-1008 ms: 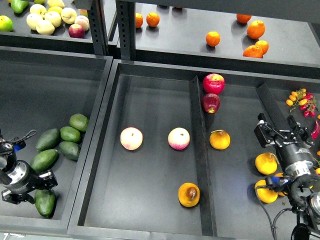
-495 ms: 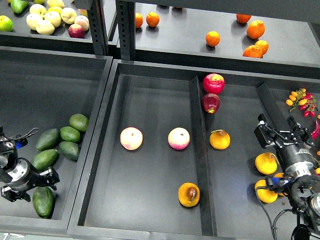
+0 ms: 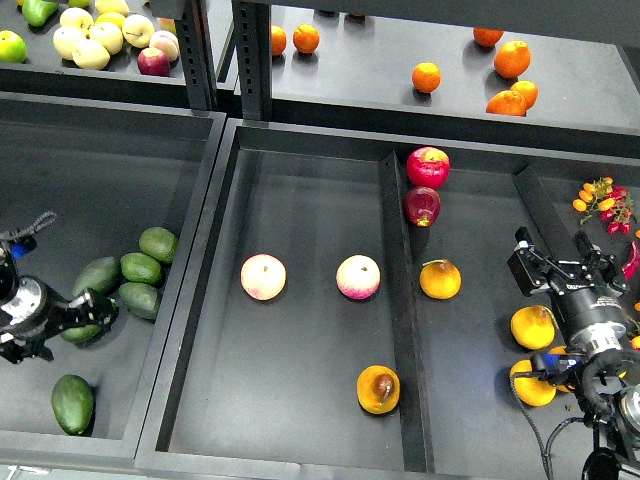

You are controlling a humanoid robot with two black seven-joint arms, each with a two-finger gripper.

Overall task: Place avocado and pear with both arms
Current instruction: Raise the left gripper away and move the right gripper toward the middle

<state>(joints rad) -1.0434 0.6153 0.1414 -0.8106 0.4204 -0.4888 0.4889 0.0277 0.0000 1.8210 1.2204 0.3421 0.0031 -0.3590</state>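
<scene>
- Gripper work first: my left gripper [image 3: 85,312] sits low in the left bin, its dark fingers lying over the cluster of avocados [image 3: 125,275]; I cannot tell whether they are parted or closed, nor whether they grip anything.
- One avocado [image 3: 72,403] lies alone near the front of that bin, apart from the cluster and below my left gripper.
- My right gripper [image 3: 560,268] hangs over the right-hand compartment, just above a yellow-orange fruit [image 3: 532,327]; it looks empty, but the fingers are too dark for me to say how far apart they stand.
- The pear [image 3: 378,389] rests at the front of the middle tray [image 3: 300,175], close against the divider [image 3: 398,300], brown spot turned upward.
- Two pale pink-yellow fruits [image 3: 263,277] sit mid-tray, well apart from the pear.
- Judgement: the step in hand is drawing the left arm back from the avocados, and both placings are still ahead.
- To take an avocado well, I should pick the fruit at the edge of the cluster or the lone one, straddle its short axis, and close across the widest part so the smooth skin does not squirt out.
- I should lift straight up before travelling, so that neighbours are not dragged along.
</scene>
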